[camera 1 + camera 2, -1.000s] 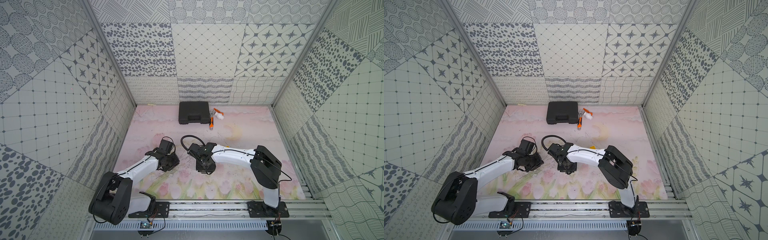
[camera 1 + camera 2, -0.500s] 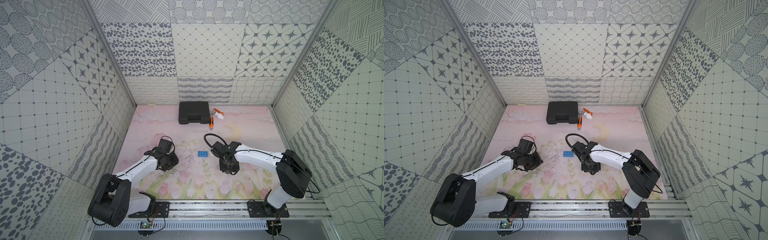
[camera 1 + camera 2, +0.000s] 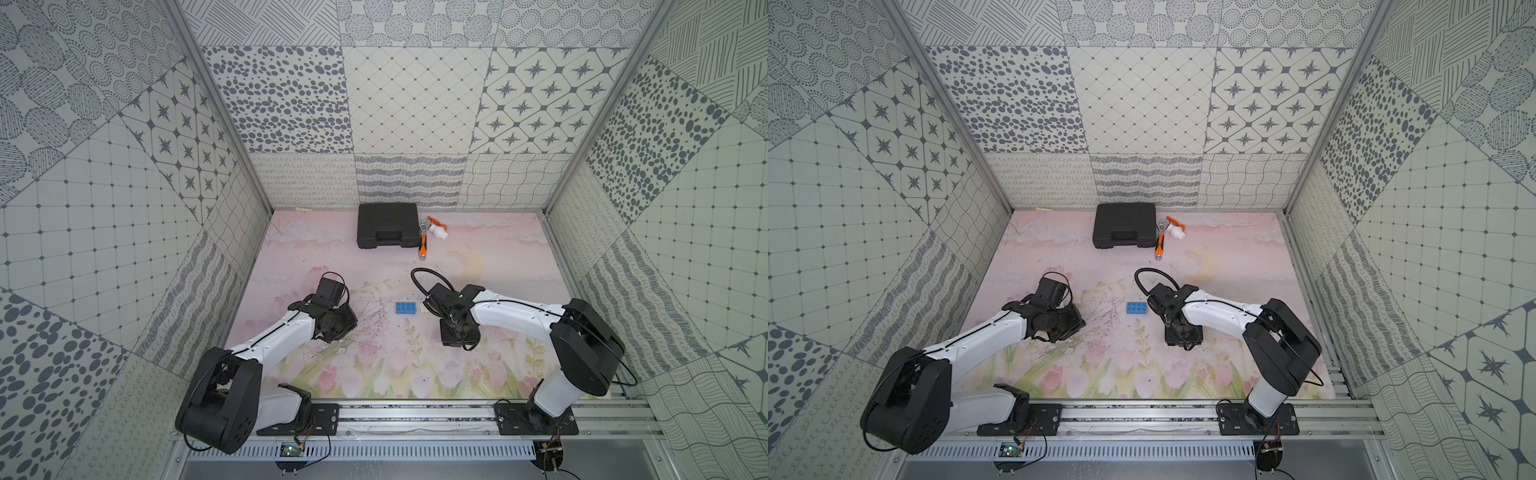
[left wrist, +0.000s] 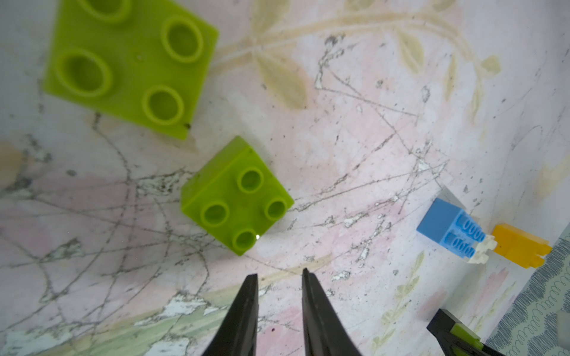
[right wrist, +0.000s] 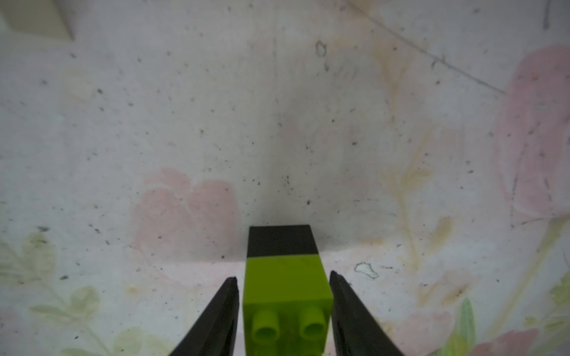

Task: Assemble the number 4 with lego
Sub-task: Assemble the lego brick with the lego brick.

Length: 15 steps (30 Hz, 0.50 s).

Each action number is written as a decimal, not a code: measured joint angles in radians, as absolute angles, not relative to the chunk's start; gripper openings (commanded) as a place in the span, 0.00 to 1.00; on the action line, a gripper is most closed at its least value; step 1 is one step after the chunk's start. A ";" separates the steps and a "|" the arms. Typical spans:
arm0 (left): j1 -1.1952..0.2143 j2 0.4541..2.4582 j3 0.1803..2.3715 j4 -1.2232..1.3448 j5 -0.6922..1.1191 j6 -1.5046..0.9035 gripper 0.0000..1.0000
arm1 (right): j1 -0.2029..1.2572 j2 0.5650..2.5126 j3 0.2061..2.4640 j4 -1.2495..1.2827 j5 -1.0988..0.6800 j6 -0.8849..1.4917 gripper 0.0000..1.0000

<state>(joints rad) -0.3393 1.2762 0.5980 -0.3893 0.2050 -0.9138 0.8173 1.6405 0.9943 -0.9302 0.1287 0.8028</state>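
Note:
In the right wrist view a lime green brick [image 5: 285, 286] joined to a black brick [image 5: 280, 240] sits between my right gripper's [image 5: 283, 276] fingers. The jaws stand open, with a thin gap on each side. My left gripper [image 4: 279, 274] is open and empty over the mat, just short of a second green brick [image 4: 237, 197]. A third green brick [image 4: 129, 64] lies beyond it. The blue brick [image 3: 405, 308] lies between the two arms, with a white brick [image 4: 482, 249] at its end and a yellow brick [image 4: 521, 246] past that.
A black case [image 3: 388, 226] stands at the back wall, with an orange-handled tool [image 3: 424, 245] and a white and orange part [image 3: 438, 230] beside it. Patterned walls close in the mat on three sides. The arms' rail [image 3: 415, 415] runs along the front.
My right arm has swung right, away from the middle, and the blue brick now lies uncovered on the mat. Its jaws have opened. The left arm has hardly moved.

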 measured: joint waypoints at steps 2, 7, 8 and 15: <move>-0.339 1.277 0.599 -0.391 0.203 -0.914 0.30 | 0.817 1.636 0.992 -0.933 0.133 0.803 0.73; -0.324 1.273 0.611 -0.405 0.200 -0.913 0.39 | 0.825 1.578 1.003 -0.962 0.153 0.793 0.84; -0.313 1.269 0.616 -0.414 0.194 -0.910 0.40 | 0.831 1.559 1.014 -0.977 0.163 0.793 0.85; -0.166 1.261 0.635 -0.458 0.124 -0.915 0.28 | 0.953 1.490 1.193 -1.000 0.194 0.765 0.86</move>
